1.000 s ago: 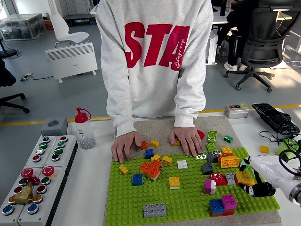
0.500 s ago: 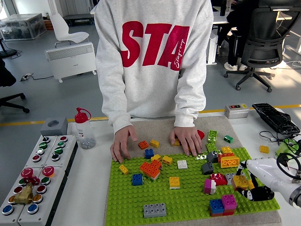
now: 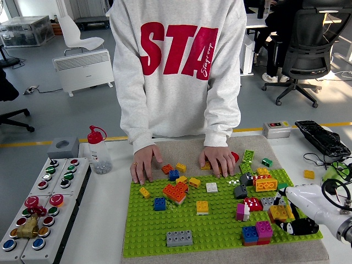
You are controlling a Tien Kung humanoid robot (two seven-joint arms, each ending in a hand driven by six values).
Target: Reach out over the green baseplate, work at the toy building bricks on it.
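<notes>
Lying on the white bench [image 3: 104, 209]: green baseplate [image 3: 220, 231], scattered with toy building bricks [image 3: 175, 192]. Grey brick [image 3: 179, 238] near its 6 o'clock edge; blue-and-magenta stack [image 3: 257, 232] toward 4 o'clock. Right hand [image 3: 291, 212], white with black fingers, at the plate's 3 o'clock edge, fingers curled around a yellow brick [image 3: 279, 212]. Person's 2 hands [image 3: 144, 163] rest at the 12 o'clock edge. Button box [image 3: 41, 206] at 9 o'clock.

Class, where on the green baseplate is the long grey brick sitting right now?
In the head view the long grey brick sits near the green baseplate's front edge, left of centre, alone, below the yellow brick.
</notes>
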